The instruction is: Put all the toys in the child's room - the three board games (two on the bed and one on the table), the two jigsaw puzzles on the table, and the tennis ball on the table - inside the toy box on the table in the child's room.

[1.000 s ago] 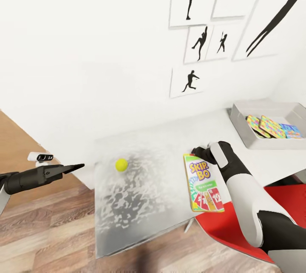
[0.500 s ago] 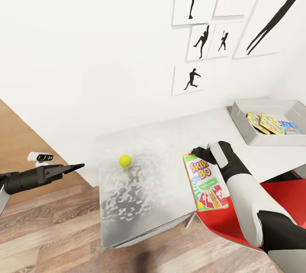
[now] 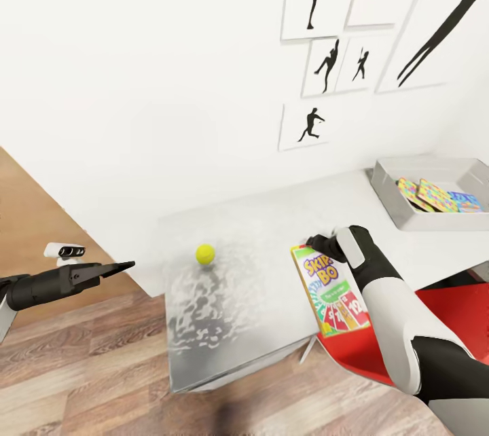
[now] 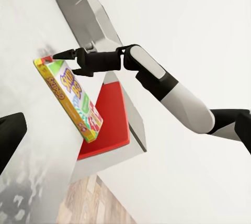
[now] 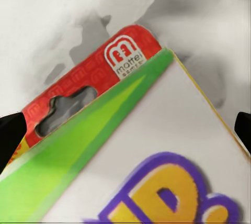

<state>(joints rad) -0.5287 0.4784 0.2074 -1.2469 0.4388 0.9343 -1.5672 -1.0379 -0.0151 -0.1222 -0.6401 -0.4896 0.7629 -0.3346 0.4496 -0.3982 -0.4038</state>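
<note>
The right gripper (image 3: 314,243) hangs spread wide over the top end of the card game box (image 3: 332,290) on the table (image 3: 272,219). The ball (image 3: 205,254) lies well apart from the box. The left gripper (image 3: 125,265), fingers spread wide, hovers off the table.

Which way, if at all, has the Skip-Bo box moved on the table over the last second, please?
Yes. The Skip-Bo box, its far end by the right gripper, has slid across the table toward the tennis ball; their gap has narrowed.
</note>
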